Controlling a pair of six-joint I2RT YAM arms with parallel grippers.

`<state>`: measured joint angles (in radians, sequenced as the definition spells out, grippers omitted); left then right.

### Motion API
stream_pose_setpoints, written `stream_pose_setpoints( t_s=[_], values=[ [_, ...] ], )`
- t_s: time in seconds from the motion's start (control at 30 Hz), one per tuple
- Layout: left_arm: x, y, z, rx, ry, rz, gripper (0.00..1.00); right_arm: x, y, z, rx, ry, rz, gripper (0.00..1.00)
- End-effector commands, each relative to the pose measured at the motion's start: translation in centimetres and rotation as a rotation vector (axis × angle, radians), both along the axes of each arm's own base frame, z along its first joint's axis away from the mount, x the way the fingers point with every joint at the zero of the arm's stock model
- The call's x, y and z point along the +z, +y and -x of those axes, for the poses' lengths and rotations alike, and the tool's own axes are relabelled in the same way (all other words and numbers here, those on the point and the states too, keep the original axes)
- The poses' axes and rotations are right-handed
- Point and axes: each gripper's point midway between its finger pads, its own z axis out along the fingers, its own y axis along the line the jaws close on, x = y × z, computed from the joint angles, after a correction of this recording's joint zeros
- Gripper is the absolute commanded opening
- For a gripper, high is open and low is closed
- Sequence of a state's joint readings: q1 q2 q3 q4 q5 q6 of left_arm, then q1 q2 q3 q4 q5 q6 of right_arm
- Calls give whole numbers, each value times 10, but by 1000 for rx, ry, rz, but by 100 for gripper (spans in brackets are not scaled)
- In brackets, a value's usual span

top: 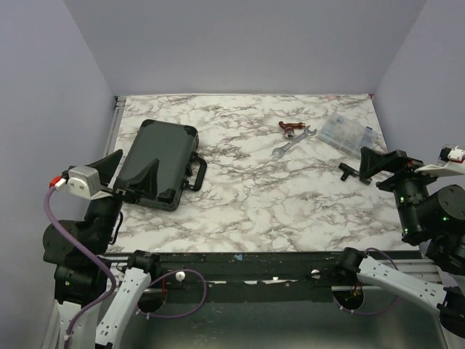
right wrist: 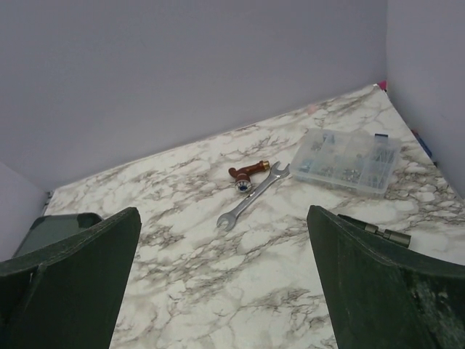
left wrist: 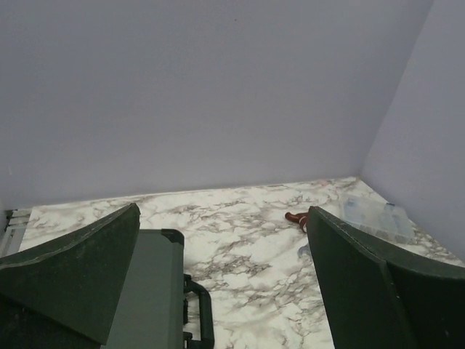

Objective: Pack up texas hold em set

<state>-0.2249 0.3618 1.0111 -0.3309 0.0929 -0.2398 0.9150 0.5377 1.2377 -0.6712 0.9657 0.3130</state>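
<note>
case lying shut at desk's left | left gripper hovering over it, right gripper hanging well apart, both gaping wide, holding nothing | likely handling stiff, heavy, slick; handle offering best hold

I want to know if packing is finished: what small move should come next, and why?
Probably just park both arms. The case lies shut, none of its contents show loose, and the left gripper and right gripper stand open and empty.
</note>
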Motion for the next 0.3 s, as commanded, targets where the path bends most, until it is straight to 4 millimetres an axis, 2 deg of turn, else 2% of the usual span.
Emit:
stream_pose_setpoints(
  t_s=[0.0, 0.1, 0.17, 0.27],
  values=[
    [7, 11, 14, 40, -18, 12, 97, 10, -12, 1, -58, -17, 17, 100],
    [6, 12, 13, 46, -10, 8, 97, 8, -18, 3, -82, -19, -12, 100],
    [4, 12, 13, 47, -3, 10, 97, -3, -21, 3, -97, -21, -10, 100],
    [4, 8, 13, 27, -3, 15, 97, -6, -20, 3, -89, -32, -28, 100]
  ],
)
